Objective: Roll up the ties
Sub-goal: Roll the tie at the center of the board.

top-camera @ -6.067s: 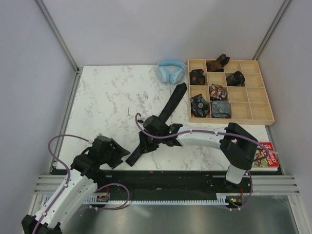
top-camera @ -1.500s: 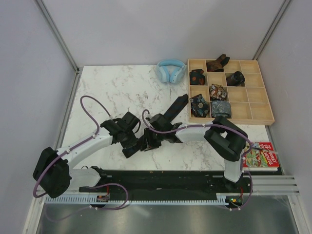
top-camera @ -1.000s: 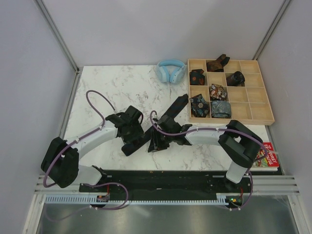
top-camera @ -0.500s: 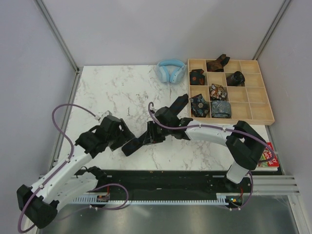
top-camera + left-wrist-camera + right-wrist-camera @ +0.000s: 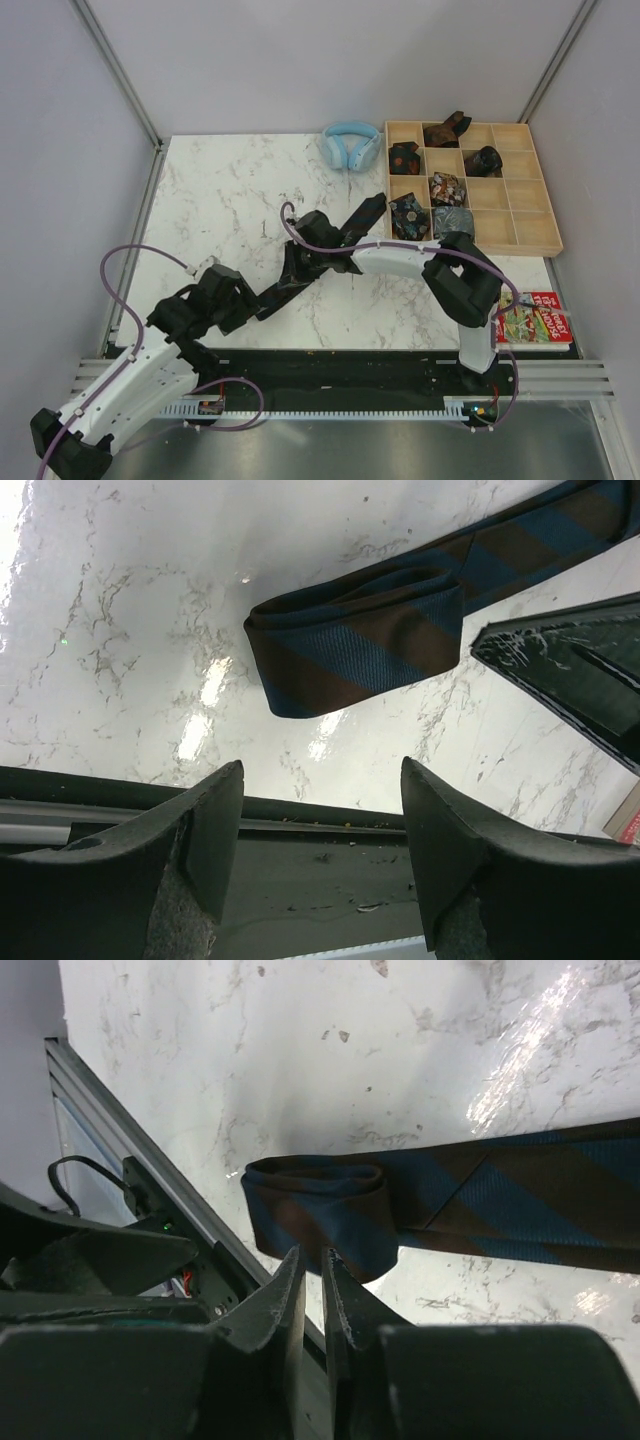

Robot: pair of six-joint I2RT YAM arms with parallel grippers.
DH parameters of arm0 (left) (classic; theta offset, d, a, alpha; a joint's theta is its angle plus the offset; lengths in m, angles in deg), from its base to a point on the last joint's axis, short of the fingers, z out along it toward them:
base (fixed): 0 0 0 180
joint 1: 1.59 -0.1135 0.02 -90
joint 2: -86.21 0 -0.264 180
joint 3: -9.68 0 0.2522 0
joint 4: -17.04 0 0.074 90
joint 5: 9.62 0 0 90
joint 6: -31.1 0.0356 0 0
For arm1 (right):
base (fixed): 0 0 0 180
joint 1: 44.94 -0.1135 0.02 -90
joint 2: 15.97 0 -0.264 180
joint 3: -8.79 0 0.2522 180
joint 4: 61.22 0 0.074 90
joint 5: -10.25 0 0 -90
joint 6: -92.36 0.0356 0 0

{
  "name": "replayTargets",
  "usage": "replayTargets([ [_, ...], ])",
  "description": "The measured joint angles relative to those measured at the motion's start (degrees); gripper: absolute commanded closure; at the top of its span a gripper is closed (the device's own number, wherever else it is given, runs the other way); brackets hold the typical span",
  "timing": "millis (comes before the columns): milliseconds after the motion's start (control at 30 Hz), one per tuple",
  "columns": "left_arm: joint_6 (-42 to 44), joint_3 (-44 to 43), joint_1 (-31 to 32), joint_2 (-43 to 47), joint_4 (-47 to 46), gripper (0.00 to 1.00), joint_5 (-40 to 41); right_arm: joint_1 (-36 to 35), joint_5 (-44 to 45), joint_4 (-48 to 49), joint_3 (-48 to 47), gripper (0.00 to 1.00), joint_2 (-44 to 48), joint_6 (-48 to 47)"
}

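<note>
- Striped tie (image 5: 360, 645): on the marble table (image 5: 220, 190); long axis diagonal; folded end near-left, tail running far-right
- Right gripper (image 5: 312, 1257): nearer; fingers almost together at the fold's edge; whether they nip cloth, cannot tell
- Left gripper (image 5: 322, 780): fingers apart; fold straight ahead, untouched
</note>
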State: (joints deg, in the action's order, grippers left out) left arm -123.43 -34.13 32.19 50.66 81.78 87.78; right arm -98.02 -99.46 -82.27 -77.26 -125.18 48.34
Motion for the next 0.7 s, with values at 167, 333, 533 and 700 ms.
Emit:
replayTargets([
  [167,0.0,0.0,0.0,-1.1,0.0,0.32,0.1,0.0,-0.1,-0.1,-0.9,0.82,-2.9,-0.3],
  [333,0.0,0.0,0.0,-1.2,-0.1,0.34,0.4,0.0,-0.2,0.1,-0.9,0.82,-4.0,-0.5],
  [533,0.0,0.1,0.0,-2.1,-0.6,0.34,1.6,0.2,-0.2,0.6,-0.9,0.83,-4.9,-1.2],
  [700,0.0,1.4,0.0,-3.8,-2.5,0.35,2.6,0.7,-0.6,1.1,-0.9,0.83,-6.1,-1.7],
])
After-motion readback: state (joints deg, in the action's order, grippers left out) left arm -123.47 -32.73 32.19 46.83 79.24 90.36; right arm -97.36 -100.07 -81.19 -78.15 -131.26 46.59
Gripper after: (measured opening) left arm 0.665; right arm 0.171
